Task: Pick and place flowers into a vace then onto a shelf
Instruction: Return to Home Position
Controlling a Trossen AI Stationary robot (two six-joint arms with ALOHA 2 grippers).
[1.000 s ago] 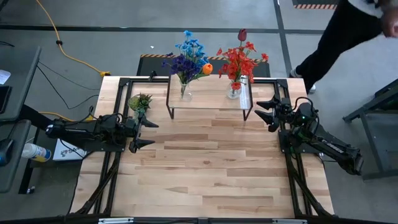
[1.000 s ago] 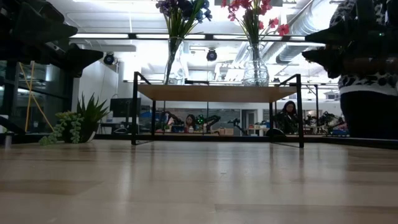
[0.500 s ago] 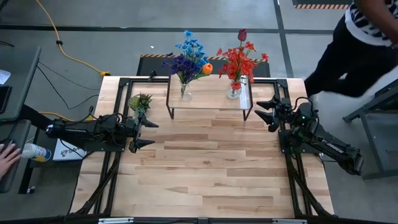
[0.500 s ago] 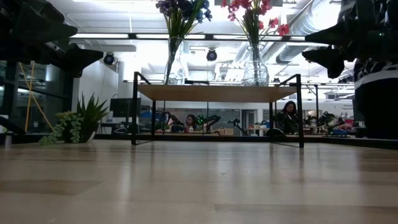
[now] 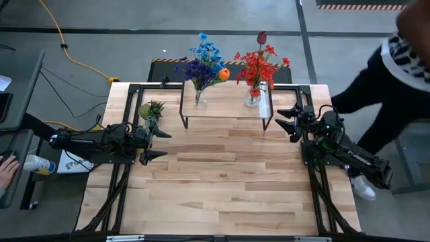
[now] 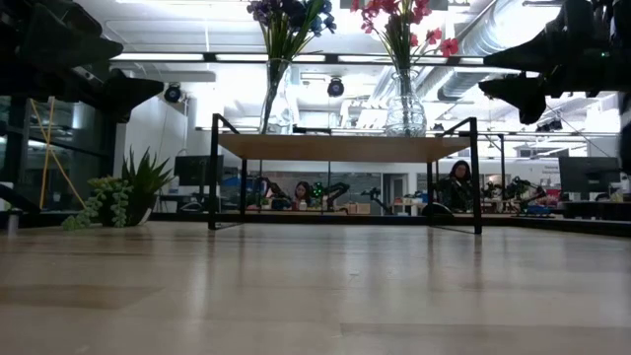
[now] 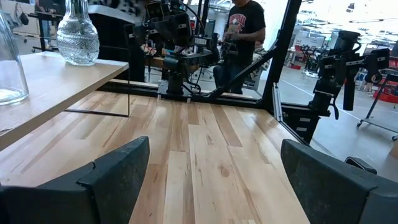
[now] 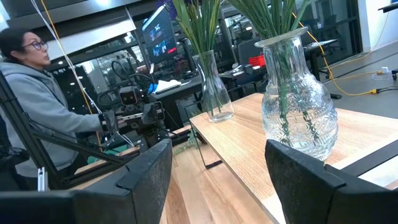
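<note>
The shelf (image 5: pixel 228 111) stands on its black legs at the table's far middle. On it stand two glass vases: a slim one (image 5: pixel 200 102) with blue, purple and orange flowers (image 5: pixel 203 64), and a ribbed round one (image 5: pixel 252 99) with red flowers and a maroon tulip (image 5: pixel 261 66). The stems stick down into the vases. My left gripper (image 5: pixel 163 144) is open at the table's left, level, pointing toward the right. My right gripper (image 5: pixel 285 125) is open by the shelf's right end. Nothing is between either gripper's fingers (image 7: pixel 118 168) (image 8: pixel 149 168).
A small spiky potted plant (image 5: pixel 151 109) stands just beyond my left gripper, near the shelf's left leg. A person (image 5: pixel 403 74) stands off the table's right edge. A hand (image 5: pixel 7 165) and a bottle (image 5: pixel 37 163) are at the far left, off the table.
Both arms, the vases and the flowers have kept still. The person beyond the table's right edge has walked from its far corner toward the near side.
</note>
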